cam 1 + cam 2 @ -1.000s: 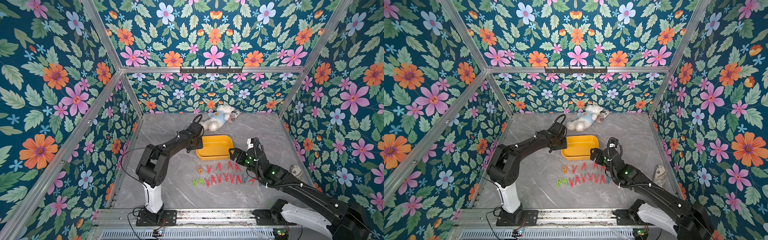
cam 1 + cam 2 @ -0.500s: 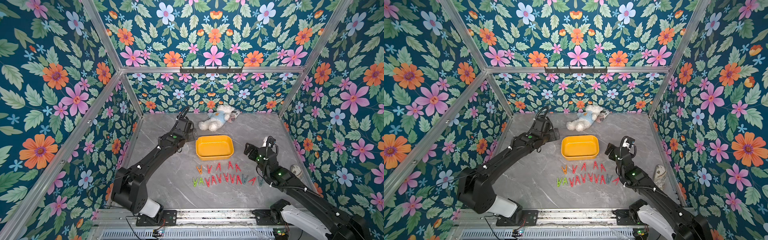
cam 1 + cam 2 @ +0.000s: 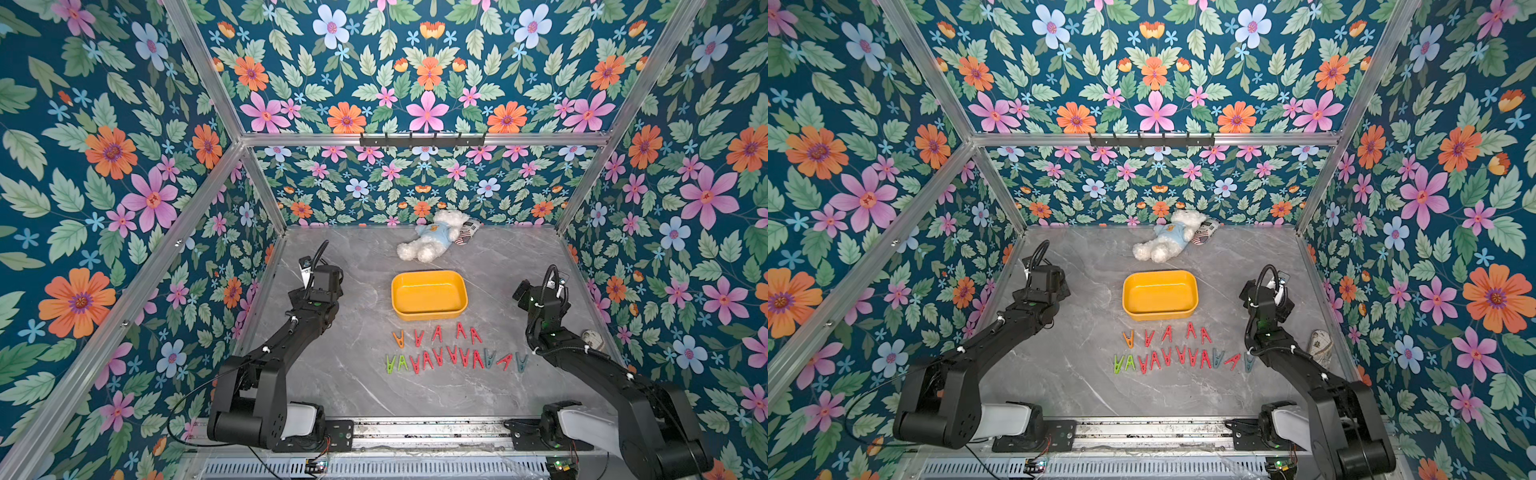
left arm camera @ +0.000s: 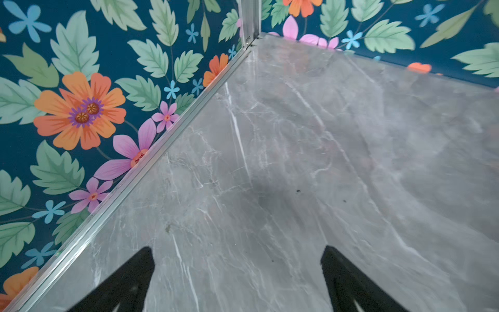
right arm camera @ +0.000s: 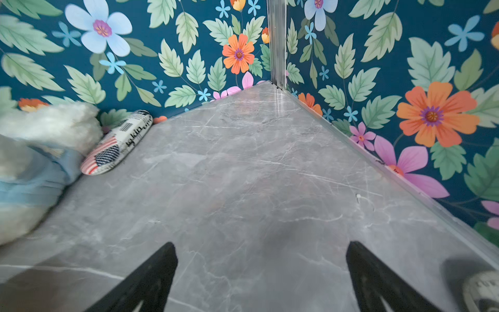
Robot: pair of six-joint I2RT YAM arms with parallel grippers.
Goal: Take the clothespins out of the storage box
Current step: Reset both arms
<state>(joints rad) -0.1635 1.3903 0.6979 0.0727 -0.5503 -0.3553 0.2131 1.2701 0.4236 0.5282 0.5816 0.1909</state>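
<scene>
The yellow storage box (image 3: 428, 316) (image 3: 1158, 316) stands mid-table, and I see nothing inside it. The clothespins (image 3: 453, 357) (image 3: 1183, 356) lie in two rows on the marble just in front of it: mostly red, with green, grey-blue and one orange. My left gripper (image 4: 237, 256) is open over bare marble near the left wall, well left of the box. Over bare marble near the right wall my right gripper (image 5: 262, 251) is open too. Neither holds anything.
A white plush bear (image 3: 432, 241) and a patterned pouch (image 3: 467, 230) lie at the back wall. Another patterned object (image 3: 592, 338) rests by the right wall, beside the right arm (image 3: 540, 303). Floral walls enclose the table on three sides.
The left gripper opened, left the box's left rim and drew back toward the left wall. The right arm withdrew from the clothespin rows toward the right wall.
</scene>
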